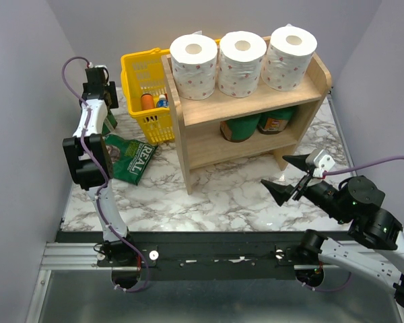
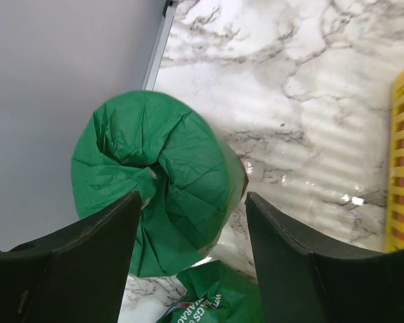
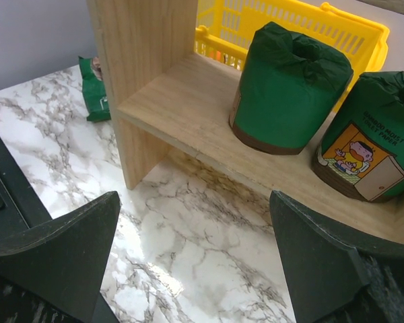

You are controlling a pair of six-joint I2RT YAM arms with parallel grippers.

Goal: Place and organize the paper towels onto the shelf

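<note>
The tabletop (image 1: 215, 192) has a white-grey marble pattern and a smooth, glossy finish. The shelf (image 3: 182, 101) is light wood, matt, with a fine grain visible. The three white paper towels (image 1: 238, 64) are soft, matt paper with small pink-red dots. The green-wrapped rolls (image 3: 289, 87) have a thin, crinkled wrap with a faint sheen. The basket (image 1: 155, 128) is yellow plastic, smooth and a little shiny. The flat green bag (image 1: 131, 158) is glossy film. The fingers (image 2: 67, 269) of the left gripper (image 2: 193, 197) are black and matt. Along the near edge of the tabletop, the rail (image 1: 74, 252) is bare, ridged metal.
</note>
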